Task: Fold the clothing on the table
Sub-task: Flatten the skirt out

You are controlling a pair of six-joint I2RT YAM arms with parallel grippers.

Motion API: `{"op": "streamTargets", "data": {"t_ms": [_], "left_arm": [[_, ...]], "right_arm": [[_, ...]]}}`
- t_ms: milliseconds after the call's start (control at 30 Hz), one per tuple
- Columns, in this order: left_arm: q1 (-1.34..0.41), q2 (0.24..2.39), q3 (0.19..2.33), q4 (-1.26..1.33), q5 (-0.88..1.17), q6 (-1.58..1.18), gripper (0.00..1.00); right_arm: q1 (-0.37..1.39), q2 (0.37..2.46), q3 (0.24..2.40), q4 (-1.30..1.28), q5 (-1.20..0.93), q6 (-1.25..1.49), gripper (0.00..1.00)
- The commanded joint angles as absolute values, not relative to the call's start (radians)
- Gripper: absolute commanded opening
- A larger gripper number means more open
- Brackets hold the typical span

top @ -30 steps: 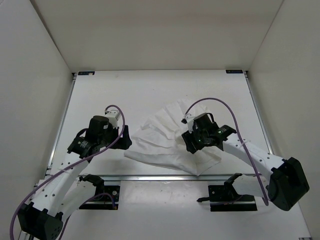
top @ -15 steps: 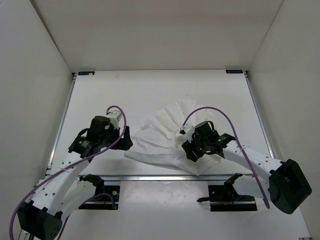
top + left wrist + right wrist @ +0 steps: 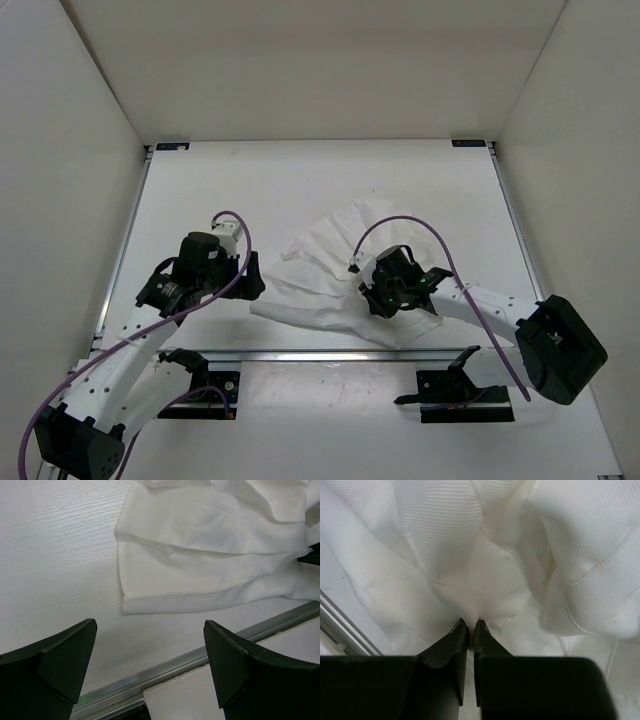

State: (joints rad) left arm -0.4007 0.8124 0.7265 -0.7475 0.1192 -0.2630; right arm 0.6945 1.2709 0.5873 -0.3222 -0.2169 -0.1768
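The white ribbed clothing lies bunched in fanned folds near the front middle of the table. My right gripper sits on its right part, shut on a pinch of the clothing that is drawn up between the two fingertips. My left gripper hovers open just left of the clothing's left edge. In the left wrist view the folded hem lies beyond the wide-apart fingers, with bare table between them.
The table's front metal rail runs just below the clothing and shows in the left wrist view as a rail. White walls enclose the table on three sides. Two black arm mounts sit in front of the rail.
My right gripper has slid left and down onto the clothing and closed on a fold of it. The left arm has stayed still.
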Motion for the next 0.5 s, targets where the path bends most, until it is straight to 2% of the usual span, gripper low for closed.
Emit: {"op": "streamTargets", "data": {"t_ms": [0,67,167,233,267,300,367,433,467], "left_arm": [[-0.394,0.798,0.721,-0.732,0.132,-0.261,0.99],[-0.396,0.798,0.715,-0.729,0.126,-0.255,0.98],[-0.380,0.782,0.716,-0.729,0.104,-0.267,0.98],[-0.332,0.743,0.713,-0.723,0.092,-0.276,0.99],[-0.315,0.726,0.713,-0.723,0.086,-0.276,0.98],[-0.290,0.698,0.706,-0.718,0.081,-0.284,0.98],[-0.276,0.654,0.703,-0.707,0.074,-0.294,0.99],[-0.305,0.657,0.696,-0.710,0.045,-0.299,0.99],[-0.322,0.667,0.704,-0.721,0.040,-0.307,0.99]], "right_arm": [[0.695,1.250,0.630,-0.319,-0.222,-0.144,0.00],[0.687,1.200,0.676,-0.337,-0.259,-0.104,0.00],[0.663,1.163,0.814,-0.353,-0.445,-0.005,0.01],[0.641,1.182,0.981,-0.204,-0.596,0.105,0.00],[0.641,1.195,0.982,-0.146,-0.638,0.144,0.00],[0.637,1.245,1.052,-0.091,-0.714,0.214,0.00],[0.641,1.332,1.322,-0.008,-0.791,0.285,0.00],[0.600,1.384,1.536,0.030,-0.772,0.395,0.00],[0.575,1.382,1.561,0.052,-0.762,0.434,0.00]]}}
